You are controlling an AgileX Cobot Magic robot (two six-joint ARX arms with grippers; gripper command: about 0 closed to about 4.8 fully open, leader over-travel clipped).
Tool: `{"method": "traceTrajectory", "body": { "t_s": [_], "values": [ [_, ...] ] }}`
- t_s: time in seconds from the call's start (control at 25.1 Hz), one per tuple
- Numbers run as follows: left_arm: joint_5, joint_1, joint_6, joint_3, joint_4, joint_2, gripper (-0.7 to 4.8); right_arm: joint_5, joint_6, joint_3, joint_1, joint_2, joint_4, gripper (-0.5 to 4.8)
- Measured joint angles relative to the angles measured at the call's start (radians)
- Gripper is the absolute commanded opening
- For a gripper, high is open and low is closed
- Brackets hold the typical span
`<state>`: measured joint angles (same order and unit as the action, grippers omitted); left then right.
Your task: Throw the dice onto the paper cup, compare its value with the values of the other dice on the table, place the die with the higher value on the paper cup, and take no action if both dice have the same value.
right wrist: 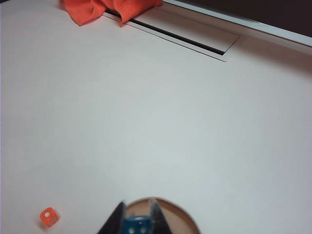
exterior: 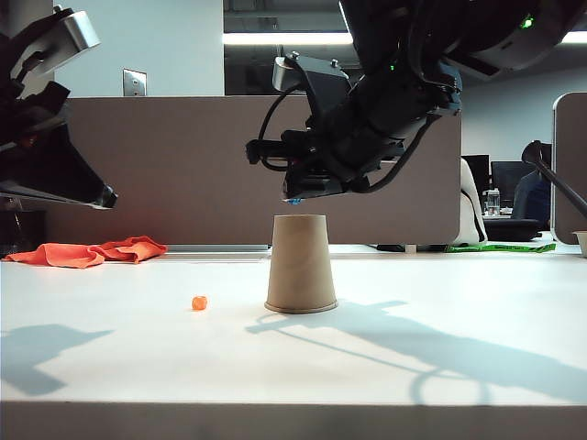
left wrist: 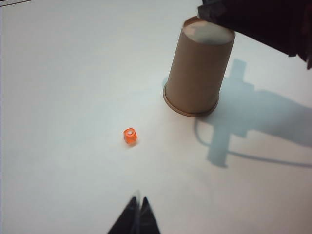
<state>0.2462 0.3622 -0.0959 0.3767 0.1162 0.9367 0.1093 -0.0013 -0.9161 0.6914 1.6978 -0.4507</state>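
Blue die [right wrist: 137, 225] clamped in my right jaws [right wrist: 138, 220], just above upturned paper cup [exterior: 301, 266] at frame centre; orange die [exterior: 199, 302] on desk [exterior: 138, 357] left of cup; left jaws [left wrist: 137, 214] together, raised at left edge

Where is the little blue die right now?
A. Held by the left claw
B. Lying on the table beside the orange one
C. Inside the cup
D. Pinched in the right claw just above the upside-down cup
D: the right claw grips the blue die directly over the paper cup, while the orange die sits alone on the table.
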Motion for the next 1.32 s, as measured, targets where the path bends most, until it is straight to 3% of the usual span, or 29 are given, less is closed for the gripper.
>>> {"method": "traceTrajectory", "body": {
  "t_s": [0.44,0.52,1.32],
  "values": [
    [0.000,0.000,0.000,0.000,0.000,0.000,-0.05,0.002,0.000,0.000,-0.001,0.000,0.022,0.57],
    [0.000,0.000,0.000,0.000,0.000,0.000,-0.05,0.002,0.000,0.000,-0.001,0.000,0.034,1.11],
    [0.000,0.000,0.000,0.000,0.000,0.000,-0.05,0.002,0.000,0.000,0.000,-0.019,-0.023,1.11]
  ]
}}
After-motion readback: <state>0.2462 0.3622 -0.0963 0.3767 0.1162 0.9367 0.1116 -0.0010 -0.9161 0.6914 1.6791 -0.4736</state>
